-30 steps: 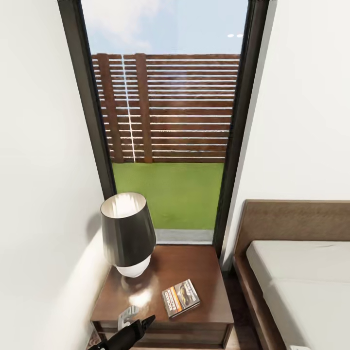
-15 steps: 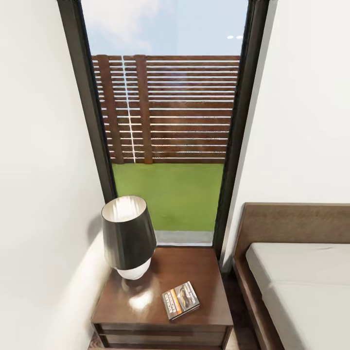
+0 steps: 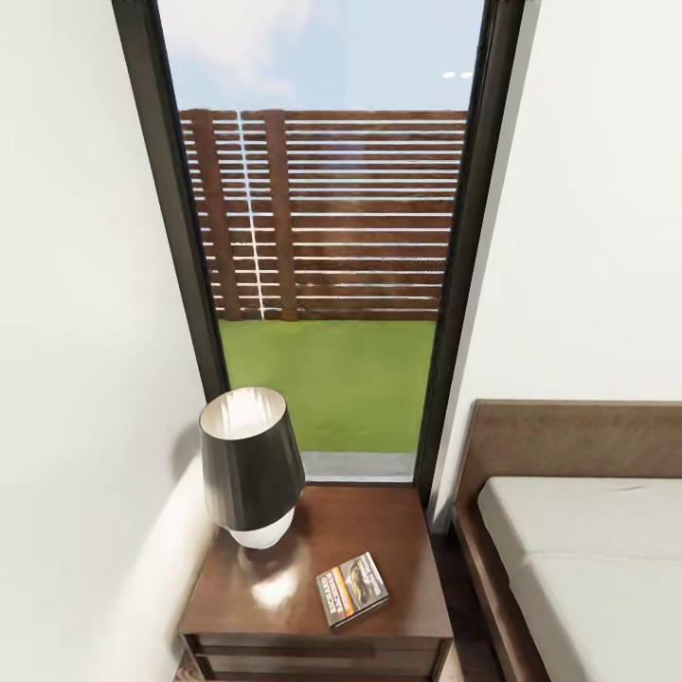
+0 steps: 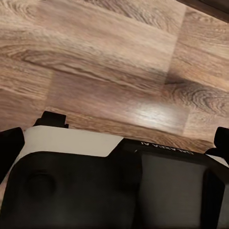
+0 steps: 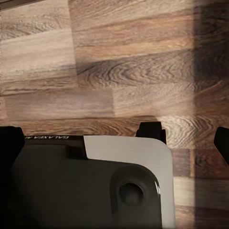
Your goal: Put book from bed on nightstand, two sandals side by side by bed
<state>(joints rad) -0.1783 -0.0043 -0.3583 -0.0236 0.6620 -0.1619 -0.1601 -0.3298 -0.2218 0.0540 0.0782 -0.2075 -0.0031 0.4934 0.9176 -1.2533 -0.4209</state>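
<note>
left gripper (image 4: 114, 136): fingers apart, seemingly empty | right gripper (image 5: 114, 136): likewise

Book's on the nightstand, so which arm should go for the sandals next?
Right, tentatively: the bed lies on that side. Left gripper and right gripper both face the floor, open and empty.

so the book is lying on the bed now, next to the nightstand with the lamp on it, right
Not quite. In the head view the book lies flat on the nightstand, near its front edge, to the right of the lamp. The bed beside it has nothing on the part that shows. The rest is right: the lamp stands on that nightstand.
</note>
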